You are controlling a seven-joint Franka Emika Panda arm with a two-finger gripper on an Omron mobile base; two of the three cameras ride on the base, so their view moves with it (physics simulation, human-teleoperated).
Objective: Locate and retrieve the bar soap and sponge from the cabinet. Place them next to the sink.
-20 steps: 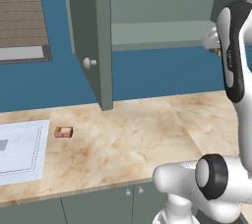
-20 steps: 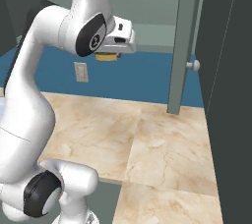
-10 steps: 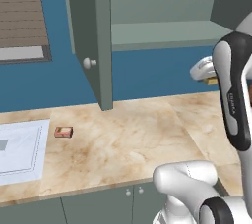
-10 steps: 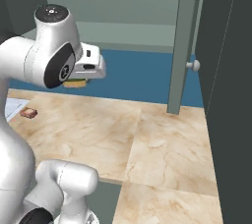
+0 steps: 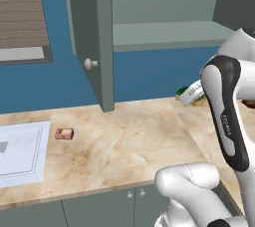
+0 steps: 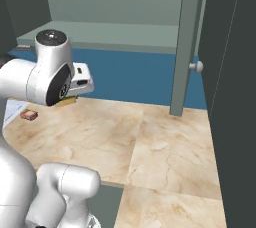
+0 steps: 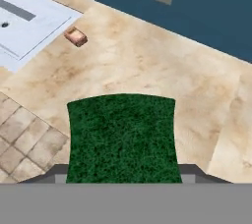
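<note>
Two things matter most: the hand and the sponge it carries. Its fingers are clamped on the sponge, drawn in about as far as the block allows. In the hand view the sponge's dark green face fills the lower middle, broad and nearly square, reaching forward from the fingertips out over the desk. In the right base view a sliver of the sponge's yellow layer peeks out under the white hand, so the block lies roughly flat, its broad faces level with the desk. From these pictures I cannot tell which way its long axis runs.

Hand and sponge hang in the air above the marbled desk, touching nothing else, below the cabinet shelf and out in front of the blue wall. In the left base view the hand shows just past the arm's dark-banded link, with a bit of green at its tip.

On the desk, the bar soap lies flat just beside the right edge of the sink, apart from it by a narrow strip of marble. The hand view shows the same soap close to the sink's corner, well away from the sponge.

The cabinet door stands open, edge-on, its round pale knob facing left in the left base view.
</note>
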